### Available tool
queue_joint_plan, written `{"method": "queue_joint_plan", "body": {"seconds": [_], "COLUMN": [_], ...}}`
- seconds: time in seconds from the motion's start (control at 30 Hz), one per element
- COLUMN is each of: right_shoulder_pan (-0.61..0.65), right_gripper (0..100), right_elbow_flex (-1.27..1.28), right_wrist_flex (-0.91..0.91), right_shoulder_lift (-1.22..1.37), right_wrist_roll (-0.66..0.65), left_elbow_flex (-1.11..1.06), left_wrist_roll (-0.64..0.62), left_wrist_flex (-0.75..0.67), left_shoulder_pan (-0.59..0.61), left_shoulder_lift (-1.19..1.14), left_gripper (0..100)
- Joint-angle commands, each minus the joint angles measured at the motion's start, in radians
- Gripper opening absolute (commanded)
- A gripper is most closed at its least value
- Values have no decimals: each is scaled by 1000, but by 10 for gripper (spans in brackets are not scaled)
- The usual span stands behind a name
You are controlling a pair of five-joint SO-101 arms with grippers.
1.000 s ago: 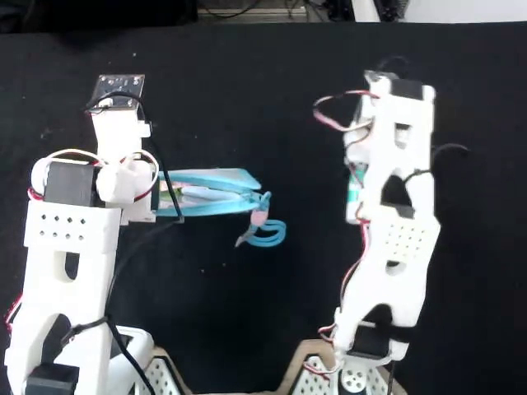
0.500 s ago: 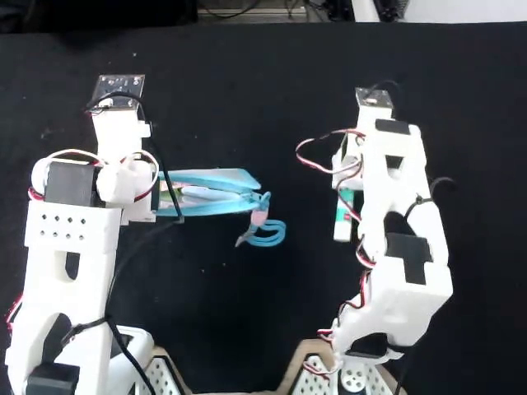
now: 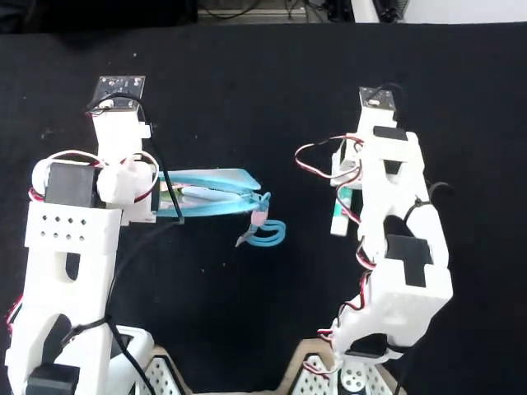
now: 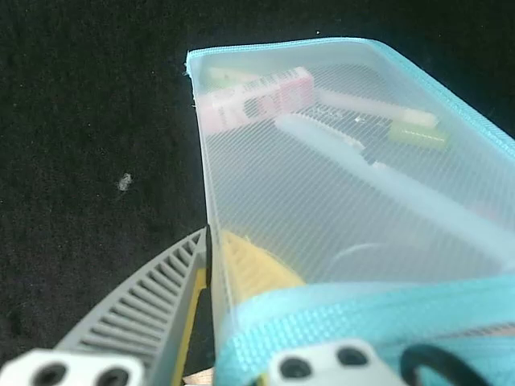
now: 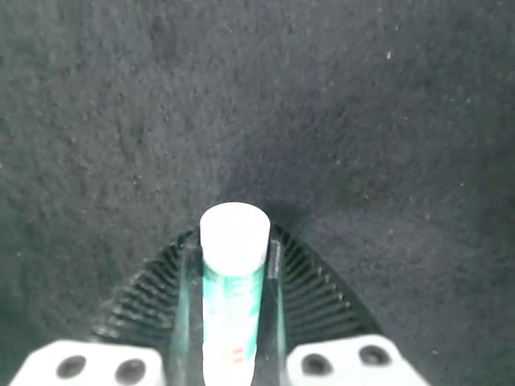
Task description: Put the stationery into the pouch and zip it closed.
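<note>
While the fingers [image 4: 153, 297] of your left gripper [image 4: 208, 249] are clamped on one short end of the pouch [image 4: 346, 201], a grey ribbed finger sits on one side of the mesh wall and a yellow one shows through the mesh on the other. Inside the pouch you can see a pink-and-white piece [image 4: 253, 100], a thin white pen [image 4: 378, 104], a green piece [image 4: 418, 135] and a pale blue pen [image 4: 386, 185], all lying along its length. A teal zip band [image 4: 362, 310] runs along the pouch edge closest to that wrist.

Your right gripper [image 5: 233, 257] has its fingers [image 5: 310, 293] closed on a white-and-green tube [image 5: 233, 233], and the tube's round white end sticks out past the fingertips. You cannot tell whether that end touches the cloth below it.

From above, the pouch [image 3: 210, 193] stretches away from the left gripper [image 3: 156, 197], with white pieces showing between its teal edges. At the pouch end opposite the clamped one you see a pink zip pull [image 3: 258, 218] and, just beside it, a blue cord loop [image 3: 268, 234] lying on the black worktop [image 3: 247, 99]. The tube [image 3: 340, 216] is outside the pouch and well apart from it, out beyond the cord loop end. It is turned crosswise to the pouch's length and is partly covered by the right arm.
</note>
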State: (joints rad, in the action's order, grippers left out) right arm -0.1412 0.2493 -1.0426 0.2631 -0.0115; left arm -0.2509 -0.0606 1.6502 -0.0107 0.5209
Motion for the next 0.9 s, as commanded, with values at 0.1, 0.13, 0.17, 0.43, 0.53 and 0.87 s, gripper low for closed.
{"method": "queue_joint_plan", "body": {"seconds": [0.1, 0.13, 0.17, 0.43, 0.53, 0.87], "right_shoulder_pan": [-49, -58, -66, -64, -58, -60], "right_gripper": [12, 12, 12, 13, 13, 120], "right_elbow_flex": [-27, -27, -27, -28, -25, -25], "right_wrist_flex": [14, 15, 18, 21, 15, -17], "right_shoulder_lift": [-67, -67, -67, -58, -58, -65], "right_wrist_roll": [14, 14, 15, 43, 43, 83], "left_elbow_flex": [-41, -41, -41, -41, -41, -39], "left_wrist_roll": [-2, -2, -2, -2, -2, -2], "left_wrist_flex": [-2, -2, -2, -2, -2, -2], "left_shoulder_pan": [12, 12, 12, 12, 12, 12], "left_shoulder_lift": [-17, -17, -17, -17, -17, -9], "left_gripper": [30, 30, 30, 30, 30, 30]}}
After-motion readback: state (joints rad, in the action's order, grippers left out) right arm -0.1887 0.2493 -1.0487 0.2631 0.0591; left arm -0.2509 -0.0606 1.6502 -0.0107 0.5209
